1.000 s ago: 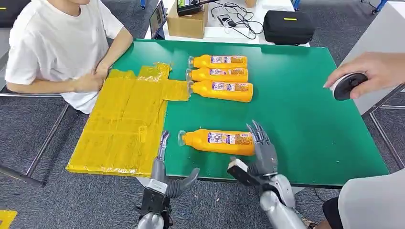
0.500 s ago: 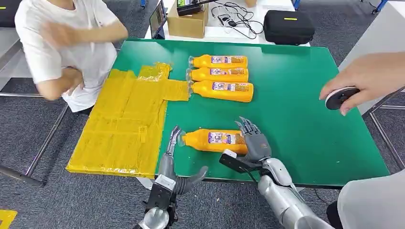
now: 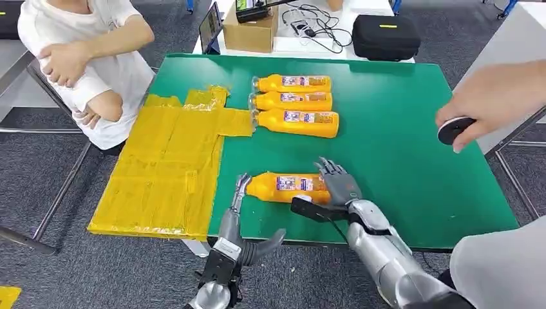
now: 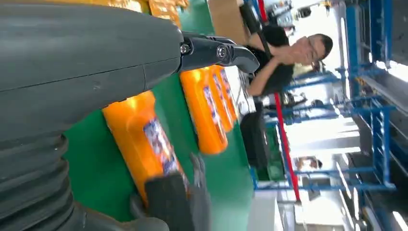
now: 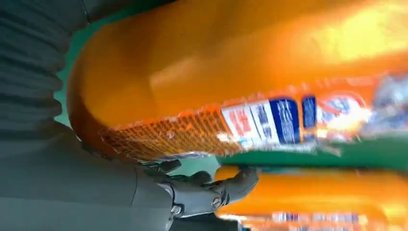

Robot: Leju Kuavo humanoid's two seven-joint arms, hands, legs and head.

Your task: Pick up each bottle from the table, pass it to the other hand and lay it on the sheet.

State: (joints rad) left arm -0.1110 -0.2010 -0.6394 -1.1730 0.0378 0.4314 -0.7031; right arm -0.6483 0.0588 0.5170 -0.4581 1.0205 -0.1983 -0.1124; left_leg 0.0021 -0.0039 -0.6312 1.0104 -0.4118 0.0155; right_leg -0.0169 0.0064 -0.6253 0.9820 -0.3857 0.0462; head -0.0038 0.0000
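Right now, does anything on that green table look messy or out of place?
The yellow sheet is crumpled at its far edge and hangs over the table's left side. One orange bottle lies apart from the tidy row of three.

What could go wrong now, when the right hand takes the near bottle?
The right hand is open over only the base end of the near orange plastic bottle, so the bottle may tip or slip when lifted. It lies near the edge of the green table and could roll off. The open left hand beside its cap could knock it.

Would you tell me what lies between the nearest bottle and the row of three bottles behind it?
Only bare green table: the head view shows nothing between the nearest bottle and the three bottles.
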